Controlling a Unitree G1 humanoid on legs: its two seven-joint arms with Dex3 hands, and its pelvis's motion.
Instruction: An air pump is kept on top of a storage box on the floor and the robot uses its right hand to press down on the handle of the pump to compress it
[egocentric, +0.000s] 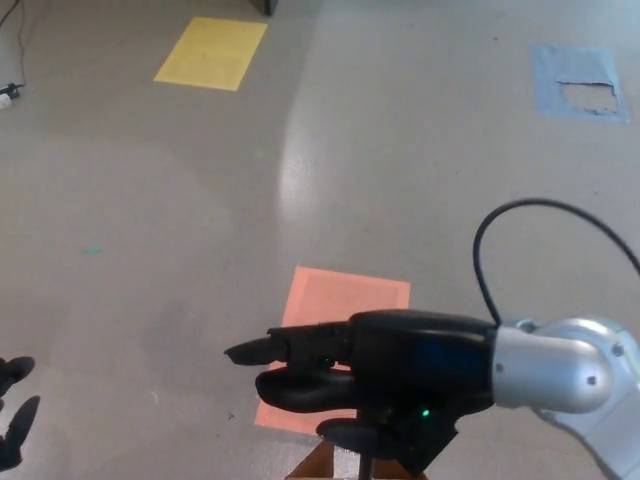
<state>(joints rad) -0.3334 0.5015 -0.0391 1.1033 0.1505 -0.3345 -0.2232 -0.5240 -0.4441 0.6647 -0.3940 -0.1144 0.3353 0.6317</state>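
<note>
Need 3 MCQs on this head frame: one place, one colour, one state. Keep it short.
1. Where is the yellow floor patch?
A. top left
B. bottom right
C. centre

2. What colour is the floor patch just beyond the right hand?
A. green
B. orange-pink
C. white

3. How is the right hand posed?
A. fingers extended toward picture left
B. fist around a cup
C. out of view

Answers: 1 A, it lies by the upper left edge. 2 B, the rectangle is orange-pink. 3 A, the fingers point left above the pump's thin black rod.
</note>
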